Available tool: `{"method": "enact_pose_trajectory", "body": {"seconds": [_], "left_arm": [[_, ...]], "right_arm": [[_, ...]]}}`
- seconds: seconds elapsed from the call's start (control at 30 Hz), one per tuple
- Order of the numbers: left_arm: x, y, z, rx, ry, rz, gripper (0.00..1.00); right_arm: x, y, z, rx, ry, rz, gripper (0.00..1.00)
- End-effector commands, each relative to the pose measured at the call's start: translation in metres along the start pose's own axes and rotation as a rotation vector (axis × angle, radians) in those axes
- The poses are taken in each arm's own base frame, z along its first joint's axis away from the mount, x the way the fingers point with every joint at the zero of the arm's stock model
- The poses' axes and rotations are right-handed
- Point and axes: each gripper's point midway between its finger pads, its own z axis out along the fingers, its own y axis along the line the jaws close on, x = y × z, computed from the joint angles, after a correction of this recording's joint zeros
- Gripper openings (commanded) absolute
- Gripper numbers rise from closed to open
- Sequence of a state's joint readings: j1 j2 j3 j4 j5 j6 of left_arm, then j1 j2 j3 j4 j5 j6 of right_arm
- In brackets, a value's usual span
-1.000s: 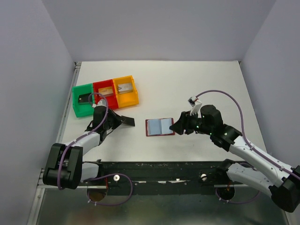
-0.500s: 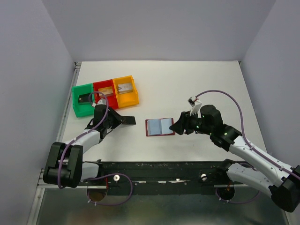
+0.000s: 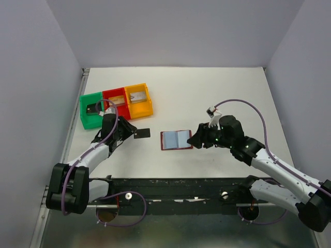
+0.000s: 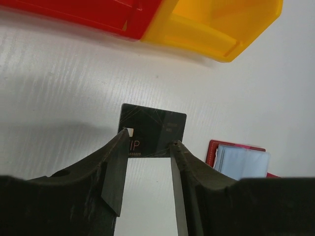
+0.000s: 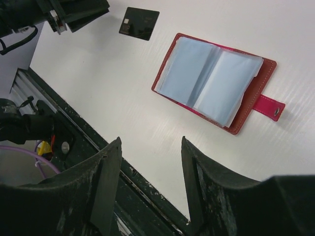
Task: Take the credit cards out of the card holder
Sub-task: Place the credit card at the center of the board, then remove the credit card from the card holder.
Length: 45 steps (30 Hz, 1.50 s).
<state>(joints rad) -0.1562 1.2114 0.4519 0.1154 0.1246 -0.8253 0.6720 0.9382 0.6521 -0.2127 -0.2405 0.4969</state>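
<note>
The card holder (image 3: pixel 176 139) lies open on the table, maroon with light blue pockets; in the right wrist view (image 5: pixel 216 81) its snap tab points right. A black credit card (image 3: pixel 143 133) lies flat on the table to its left, and shows in the left wrist view (image 4: pixel 153 132) and the right wrist view (image 5: pixel 139 23). My left gripper (image 3: pixel 132 133) is open, its tips (image 4: pixel 150 141) at the card's near edge. My right gripper (image 3: pixel 195 139) is open and empty just right of the card holder, above bare table (image 5: pixel 150 142).
Green tray (image 3: pixel 85 114), red tray (image 3: pixel 107 109) and yellow tray (image 3: pixel 151 106) stand in a row at the back left, each with a card-like item inside. The red tray (image 4: pixel 74 12) and yellow tray (image 4: pixel 221 24) lie just beyond the black card. The table's near edge and black rail run below.
My left gripper has opened and let go of the black card, which now lies flat on the table; the gripper has drawn back a little. The right arm has barely moved.
</note>
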Motion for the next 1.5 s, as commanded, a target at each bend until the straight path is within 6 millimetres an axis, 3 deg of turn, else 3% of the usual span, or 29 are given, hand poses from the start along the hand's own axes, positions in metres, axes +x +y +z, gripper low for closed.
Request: {"method": "enact_pose_trajectory", "body": {"seconds": [0.0, 0.17, 0.33, 0.47, 0.57, 0.6, 0.67, 0.7, 0.87, 1.03, 1.27, 1.47], "left_arm": [[-0.019, 0.006, -0.009, -0.069, -0.068, 0.03, 0.52], [-0.032, 0.016, -0.023, -0.152, -0.116, 0.066, 0.57], [-0.033, 0.001, -0.034, -0.162, -0.15, 0.166, 0.63], [-0.008, -0.029, -0.036, -0.11, -0.139, 0.265, 0.64], [0.015, -0.05, -0.033, -0.06, -0.102, 0.297, 0.71], [0.023, -0.055, -0.032, -0.05, -0.094, 0.308, 0.83], [0.036, -0.062, -0.028, -0.052, -0.08, 0.334, 0.86], [0.038, -0.067, -0.027, -0.055, -0.071, 0.335, 0.99], [0.05, -0.074, -0.022, -0.088, 0.018, 0.349, 0.99], [0.071, -0.108, -0.026, 0.192, 0.053, 0.31, 0.99], [0.095, -0.132, -0.032, 0.39, 0.14, 0.321, 0.82], [0.108, -0.138, -0.027, 0.425, 0.202, 0.336, 0.7]], "right_arm": [[0.001, -0.016, 0.002, 0.087, 0.007, 0.005, 0.59], [-0.001, -0.043, 0.0, 0.266, 0.018, 0.057, 0.63], [0.005, -0.074, -0.001, 0.434, 0.049, 0.084, 0.76], [0.014, -0.089, 0.004, 0.471, 0.077, 0.12, 0.75], [0.021, -0.106, 0.006, 0.516, 0.091, 0.154, 0.73], [0.023, -0.111, 0.007, 0.519, 0.093, 0.177, 0.72], [0.026, -0.117, 0.011, 0.5, 0.102, 0.228, 0.7], [0.026, -0.12, 0.014, 0.499, 0.103, 0.244, 0.68], [0.026, -0.122, 0.027, 0.467, 0.141, 0.251, 0.61], [0.03, -0.126, 0.045, 0.461, 0.199, 0.246, 0.59], [0.031, -0.141, 0.064, 0.496, 0.239, 0.245, 0.49], [0.04, -0.15, 0.076, 0.503, 0.295, 0.242, 0.32]]}}
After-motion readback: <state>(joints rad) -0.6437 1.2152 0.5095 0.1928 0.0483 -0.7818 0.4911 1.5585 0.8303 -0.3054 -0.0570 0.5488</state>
